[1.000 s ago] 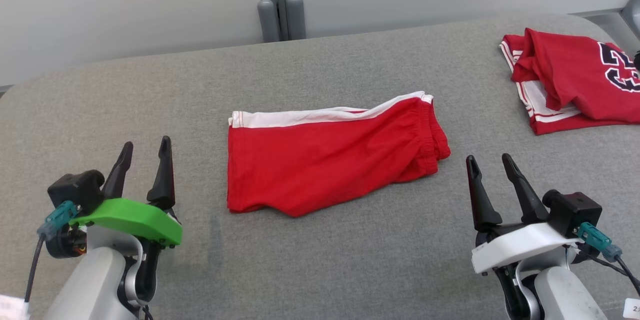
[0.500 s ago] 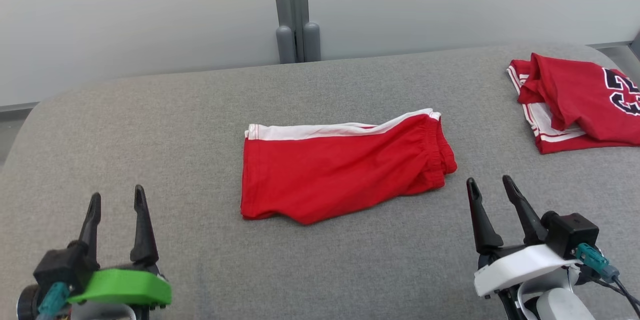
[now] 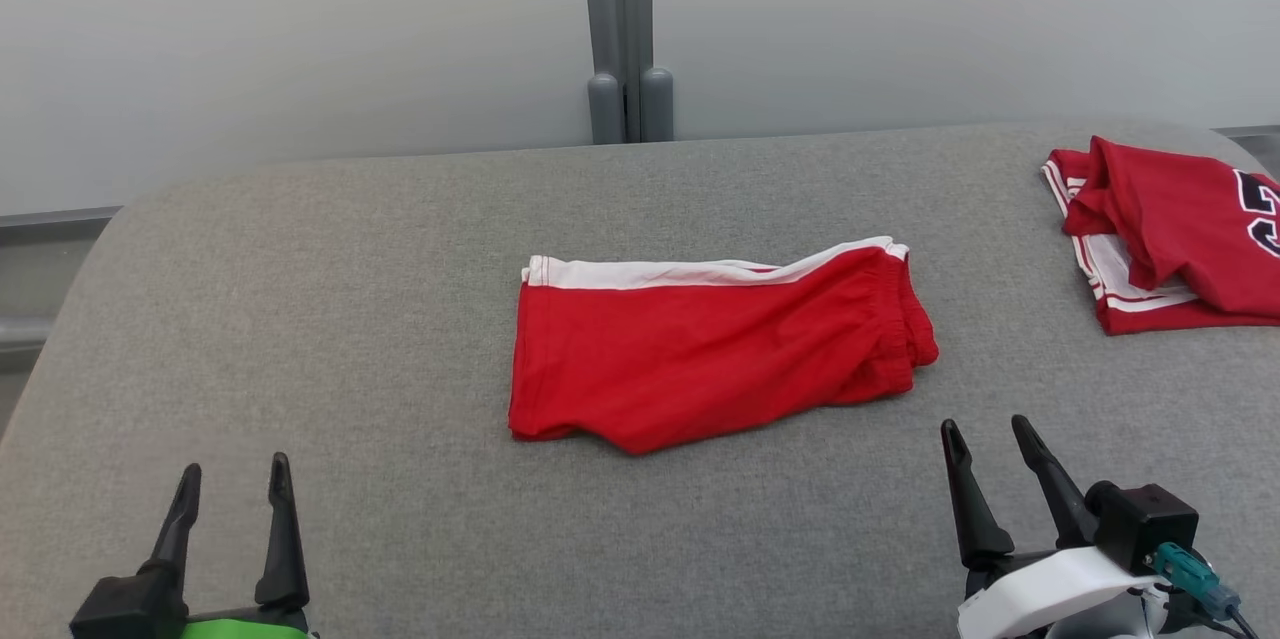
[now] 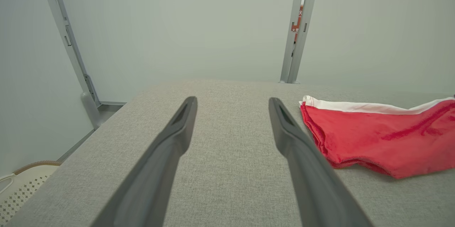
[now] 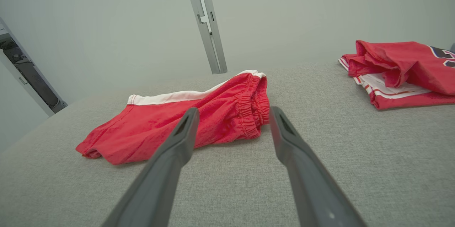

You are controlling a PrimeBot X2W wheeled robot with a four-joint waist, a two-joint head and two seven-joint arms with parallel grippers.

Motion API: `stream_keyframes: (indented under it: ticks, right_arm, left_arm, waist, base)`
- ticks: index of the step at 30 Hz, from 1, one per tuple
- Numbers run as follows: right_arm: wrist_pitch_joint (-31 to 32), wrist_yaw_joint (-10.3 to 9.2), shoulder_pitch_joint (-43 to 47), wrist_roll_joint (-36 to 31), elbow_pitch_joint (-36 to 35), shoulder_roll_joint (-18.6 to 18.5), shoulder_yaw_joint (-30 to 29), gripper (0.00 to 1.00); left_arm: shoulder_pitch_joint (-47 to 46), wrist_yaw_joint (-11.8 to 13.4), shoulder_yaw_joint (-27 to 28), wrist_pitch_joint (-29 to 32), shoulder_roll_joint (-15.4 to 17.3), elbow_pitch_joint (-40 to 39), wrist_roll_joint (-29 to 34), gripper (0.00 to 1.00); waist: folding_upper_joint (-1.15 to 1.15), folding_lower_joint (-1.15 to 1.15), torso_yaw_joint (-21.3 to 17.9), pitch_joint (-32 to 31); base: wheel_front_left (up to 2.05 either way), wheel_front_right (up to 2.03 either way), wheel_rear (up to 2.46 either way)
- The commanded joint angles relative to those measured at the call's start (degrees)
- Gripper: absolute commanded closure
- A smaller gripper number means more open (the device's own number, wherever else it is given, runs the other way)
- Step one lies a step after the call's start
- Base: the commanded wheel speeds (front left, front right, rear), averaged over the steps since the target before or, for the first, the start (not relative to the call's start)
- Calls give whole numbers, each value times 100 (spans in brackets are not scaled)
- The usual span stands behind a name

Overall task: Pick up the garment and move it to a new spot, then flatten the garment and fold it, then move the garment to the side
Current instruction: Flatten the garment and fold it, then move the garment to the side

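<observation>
Head view: red shorts, folded flat, white stripe along far edge, elastic waistband at robot's right; loc. centre of grey padded surface. L gripper & R gripper: fingers apart, empty, clear of shorts.

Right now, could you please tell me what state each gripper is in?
Left gripper: open, holding nothing, apart from the folded red shorts with a white stripe.
Right gripper: open, holding nothing, just short of the shorts.
</observation>
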Motion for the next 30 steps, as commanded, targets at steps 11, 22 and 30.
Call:
stream_keyframes:
  ticks: [11,22,30]
  right_arm:
    - [-38,-9,-46,-160,75,22,-19,0]
    - [-38,-9,-313,-323,388,-47,-57,0]
    - [119,-9,-1464,-613,1152,-240,-15,0]
  left_arm:
    - [-163,-412,514,-13,-138,94,214,0]
    - [-224,-550,643,-14,-317,337,427,0]
    - [-401,-593,546,-14,-514,351,519,0]
  waist:
    - [0,0,77,14]
    - [0,0,113,60]
    - [0,0,264,353]
  base:
    - [0,0,0]
    - [0,0,0]
    - [0,0,0]
